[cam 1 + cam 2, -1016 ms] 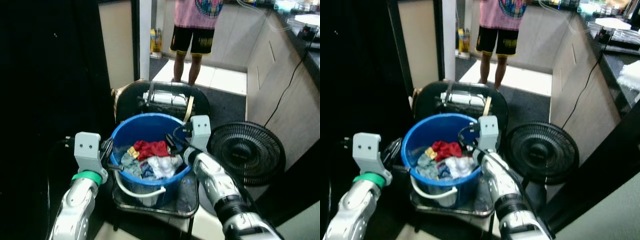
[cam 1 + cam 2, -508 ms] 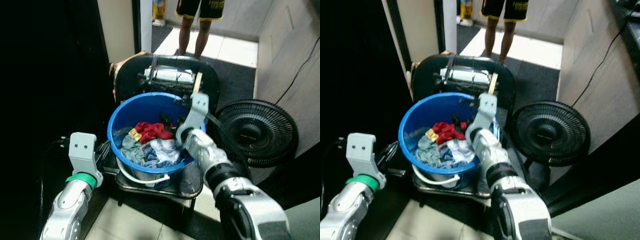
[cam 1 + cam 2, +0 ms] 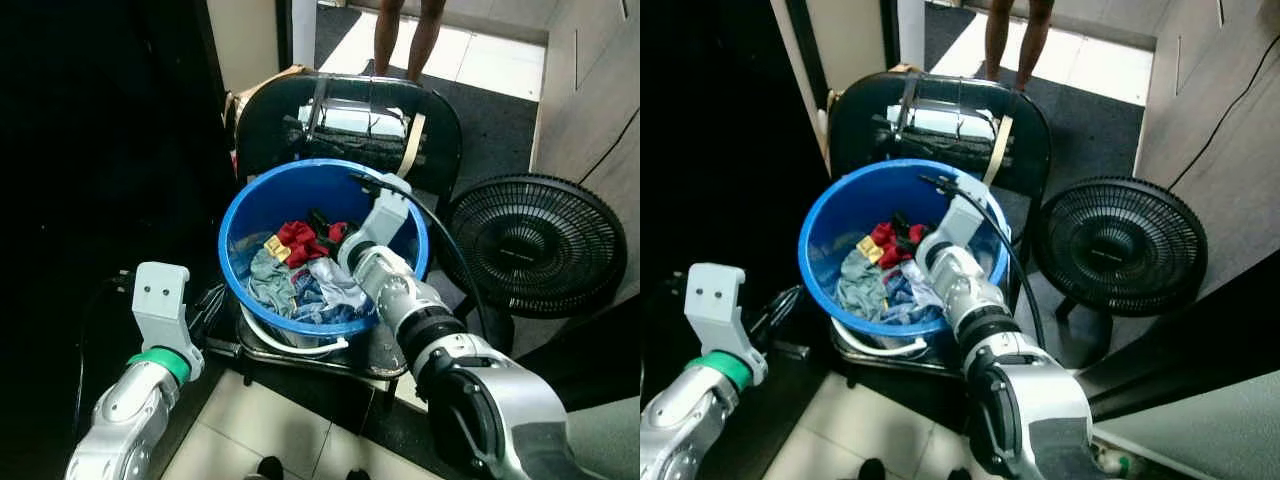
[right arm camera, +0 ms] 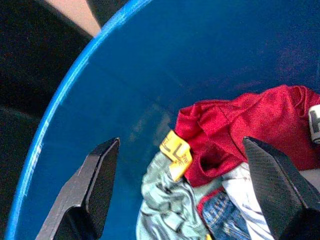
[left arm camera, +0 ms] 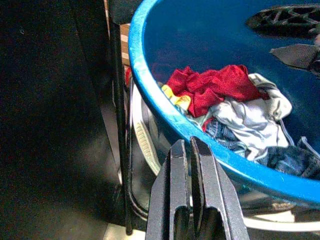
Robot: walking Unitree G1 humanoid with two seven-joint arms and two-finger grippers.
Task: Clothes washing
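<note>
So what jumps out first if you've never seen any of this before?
The bright blue bucket on a black chair, with a heap of clothes in its bottom, red one on top. The right pincer is open inside it, above the clothes. A black fan stands to the right.

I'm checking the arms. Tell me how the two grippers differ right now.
The right gripper is inside the blue bucket, open above the red cloth. The left gripper is shut, outside the bucket and below its rim. Both point at the bucket.
</note>
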